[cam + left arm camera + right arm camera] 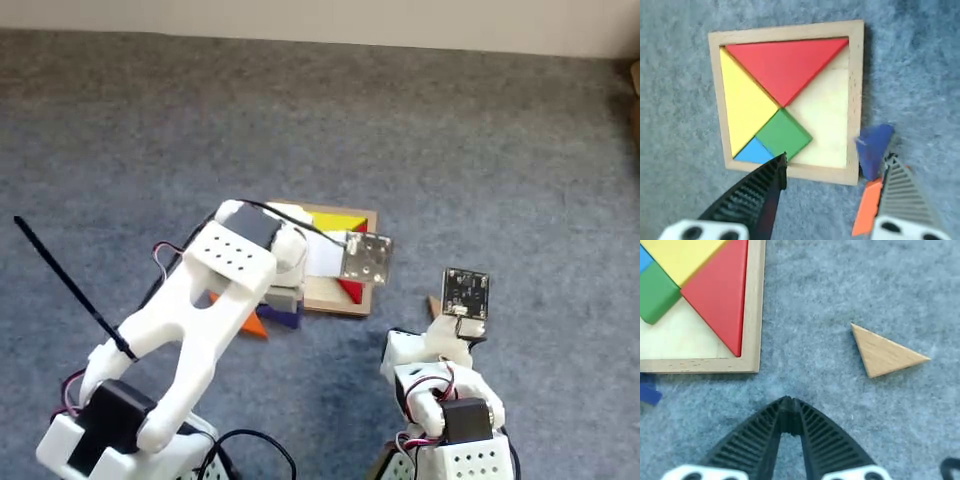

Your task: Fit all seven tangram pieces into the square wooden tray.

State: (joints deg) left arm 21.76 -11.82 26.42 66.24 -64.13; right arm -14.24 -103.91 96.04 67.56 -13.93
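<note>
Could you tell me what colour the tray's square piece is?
The square is green, clearest in the left wrist view.

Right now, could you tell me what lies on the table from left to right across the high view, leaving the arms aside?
orange piece → square wooden tray → plain wooden triangle

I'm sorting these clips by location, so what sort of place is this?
Probably a robotics test bench: a grey carpet-like table cover, a white left arm and right arm side by side, and a wooden tray of tangram pieces.
</note>
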